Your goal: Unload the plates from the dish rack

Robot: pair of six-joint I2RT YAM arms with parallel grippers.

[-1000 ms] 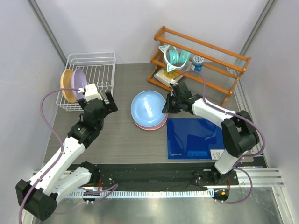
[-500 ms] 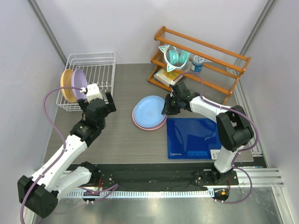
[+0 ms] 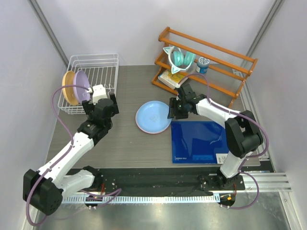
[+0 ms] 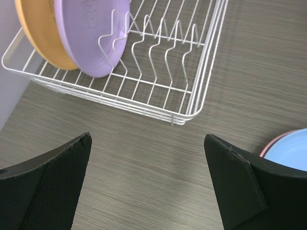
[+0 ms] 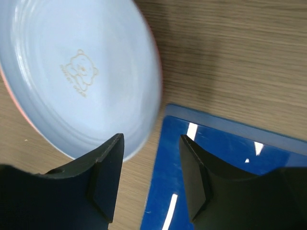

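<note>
Top external view. Round lavender plastic plate and round yellow-orange plastic plate stand on edge in the white wire dish rack. The round blue plastic plate lies on a pink plate on the grey counter. The left hand, near the rack, and the right hand, beside the blue rim, both gape empty. The plates are probably light, stiff and slick, so pinch the exposed upper rim.

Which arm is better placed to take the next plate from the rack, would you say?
Left. The left gripper is open beside the dish rack, facing the lavender plate; the right gripper sits farther off, by the blue plate.
</note>
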